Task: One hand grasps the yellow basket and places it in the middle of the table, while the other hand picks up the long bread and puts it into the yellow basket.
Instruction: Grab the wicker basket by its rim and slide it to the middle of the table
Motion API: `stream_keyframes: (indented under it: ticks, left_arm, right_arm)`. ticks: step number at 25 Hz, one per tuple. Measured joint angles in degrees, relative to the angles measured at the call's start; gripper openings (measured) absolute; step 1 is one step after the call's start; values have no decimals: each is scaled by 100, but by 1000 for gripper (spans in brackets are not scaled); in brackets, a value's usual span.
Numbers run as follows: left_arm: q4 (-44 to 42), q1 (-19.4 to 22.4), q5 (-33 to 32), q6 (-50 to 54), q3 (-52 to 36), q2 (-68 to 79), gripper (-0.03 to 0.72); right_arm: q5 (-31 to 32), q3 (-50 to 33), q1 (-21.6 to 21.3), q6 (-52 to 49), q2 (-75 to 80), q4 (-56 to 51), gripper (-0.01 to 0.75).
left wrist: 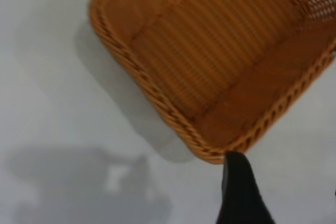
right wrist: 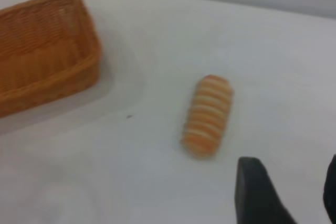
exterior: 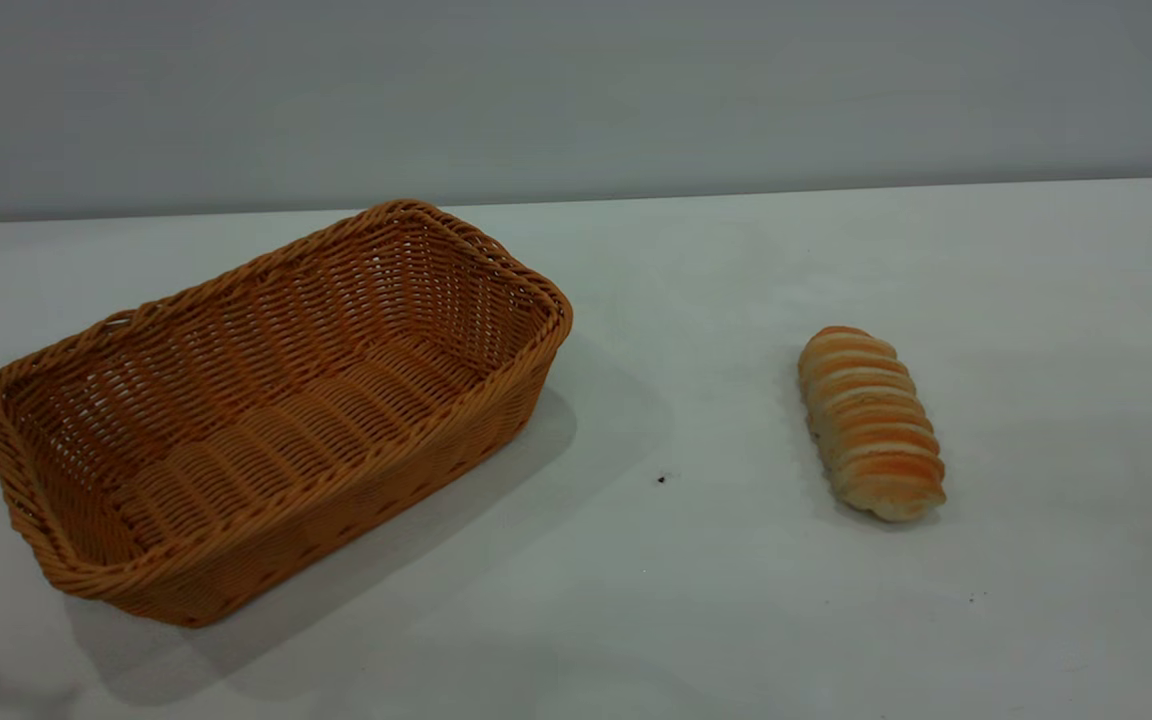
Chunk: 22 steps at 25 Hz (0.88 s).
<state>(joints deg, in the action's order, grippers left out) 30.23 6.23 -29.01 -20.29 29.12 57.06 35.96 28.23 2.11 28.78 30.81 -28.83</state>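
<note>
The yellow basket (exterior: 266, 410) stands empty on the left part of the white table (exterior: 696, 600), set at an angle. The long bread (exterior: 871, 422) lies on the table to the right, apart from the basket. Neither gripper shows in the exterior view. In the left wrist view my left gripper (left wrist: 286, 184) is open above the table, one finger (left wrist: 239, 190) at the basket's (left wrist: 220, 61) braided corner rim, the other barely showing at the picture's edge. In the right wrist view my right gripper (right wrist: 294, 182) is open and empty, a short way from the bread (right wrist: 207, 115). The basket (right wrist: 42, 51) lies farther off.
A small dark speck (exterior: 661, 479) marks the table between basket and bread. The table's far edge (exterior: 836, 190) meets a plain grey wall. The left arm's shadow (left wrist: 89, 182) falls on the table beside the basket.
</note>
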Motion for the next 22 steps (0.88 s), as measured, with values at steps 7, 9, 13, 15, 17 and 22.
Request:
stream_keyframes:
  ticks: [7, 9, 13, 15, 17, 22]
  left_arm:
    - [949, 0, -282, -779, 511, 733, 486]
    - [1001, 0, -326, -822, 662, 894, 487]
    - [1001, 0, -331, -845, 781, 1260, 487]
    - [852, 0, -312, -722, 784, 1438, 487]
    - [544, 0, -162, -390, 784, 1656, 487]
    - [-1, 0, 396, 632, 792, 2252, 487]
  right_arm:
    - [-5, 0, 0, 670, 356, -785, 406]
    - [1, 0, 0, 708, 356, -805, 406]
    - [5, 0, 0, 743, 356, -811, 406]
    - [5, 0, 0, 751, 356, -811, 407]
    - [17, 0, 0, 751, 356, -811, 408]
    - [49, 0, 0, 756, 356, -815, 409]
